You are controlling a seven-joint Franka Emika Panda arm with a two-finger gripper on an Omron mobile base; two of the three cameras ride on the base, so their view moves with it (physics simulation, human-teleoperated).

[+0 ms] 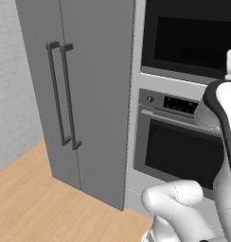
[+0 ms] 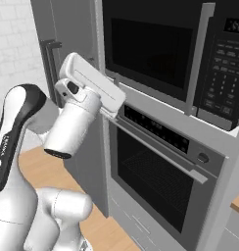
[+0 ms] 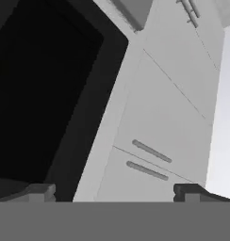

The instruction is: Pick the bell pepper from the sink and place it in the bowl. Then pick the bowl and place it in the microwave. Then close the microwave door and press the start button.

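On the far left, a pale brick wall (image 1: 13,94) is standing behind a wooden floor (image 1: 37,203). Next to it, a tall grey fridge (image 1: 89,94) is showing two long dark handles (image 1: 63,94) side by side, running up and down.

Moving right, the microwave (image 2: 155,54) is sitting high in the grey wall unit. The microwave door (image 2: 146,51) is lying flat against the front, with its dark window facing out. A strip of buttons (image 2: 224,73) is sitting at the right side of the microwave. Right under it, the bigger oven (image 2: 155,181) is sitting with a bar handle (image 2: 155,149) across its top and a dark glass front with a rack showing inside.

The white arm (image 2: 72,127) is reaching up in front of the oven, and its hand is pointing toward the lower left corner of the microwave. In the hand view, the end effector (image 3: 114,192) is standing wide open, with its two dark tips far apart at the bottom. It is gripping nothing and touching nothing. Between the tips, a grey panel with two short bars (image 3: 150,160) is showing, and a big black window is lying off to the left
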